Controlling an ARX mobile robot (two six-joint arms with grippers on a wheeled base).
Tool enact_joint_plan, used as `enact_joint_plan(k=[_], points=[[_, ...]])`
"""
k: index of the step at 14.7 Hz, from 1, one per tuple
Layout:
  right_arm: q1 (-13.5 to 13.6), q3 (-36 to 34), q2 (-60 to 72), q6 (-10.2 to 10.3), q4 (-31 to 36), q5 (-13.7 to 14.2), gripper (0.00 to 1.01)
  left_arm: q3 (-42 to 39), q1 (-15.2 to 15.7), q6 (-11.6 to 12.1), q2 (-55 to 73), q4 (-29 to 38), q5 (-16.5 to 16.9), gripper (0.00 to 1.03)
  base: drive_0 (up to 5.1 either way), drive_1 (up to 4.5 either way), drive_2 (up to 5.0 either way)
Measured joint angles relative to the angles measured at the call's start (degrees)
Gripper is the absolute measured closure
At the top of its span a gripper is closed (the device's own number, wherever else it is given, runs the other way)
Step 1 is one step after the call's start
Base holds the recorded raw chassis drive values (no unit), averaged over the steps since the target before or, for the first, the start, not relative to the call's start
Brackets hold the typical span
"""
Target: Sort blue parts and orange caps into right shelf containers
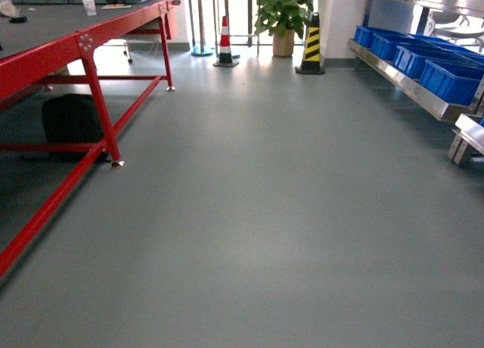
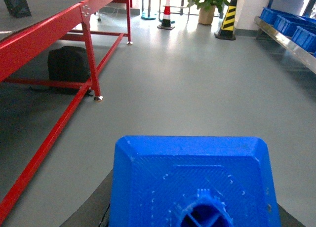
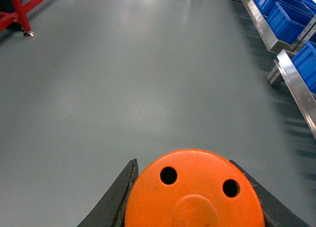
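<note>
A blue part (image 2: 192, 177) fills the bottom of the left wrist view, its round stud end toward the camera. My left gripper (image 2: 193, 214) is shut on it, and dark fingers (image 2: 91, 209) show at either side. In the right wrist view my right gripper (image 3: 195, 205) is shut on an orange cap (image 3: 195, 190), whose flat top has two dark holes, between black fingers (image 3: 116, 197). The right shelf containers (image 1: 450, 79), blue crates, line a steel shelf ahead on the right; these containers (image 3: 291, 19) also appear in the right wrist view. Neither gripper appears in the head view.
A red-framed table (image 1: 91, 76) runs along the left with a black bag (image 1: 72, 121) beneath it. At the far end stand a red-white cone (image 1: 224, 41), a yellow-black cone (image 1: 311, 45) and a potted plant (image 1: 283, 15). Grey floor (image 1: 265, 212) lies between.
</note>
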Motion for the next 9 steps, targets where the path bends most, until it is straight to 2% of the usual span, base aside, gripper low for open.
enact_joint_plan(k=[9], points=[[0.00, 0.00, 0.02, 0.00, -0.20, -0.02, 0.58, 0.00, 0.00, 0.00, 0.00, -0.24, -0.02, 0.59, 0.1, 4.17, -4.1]])
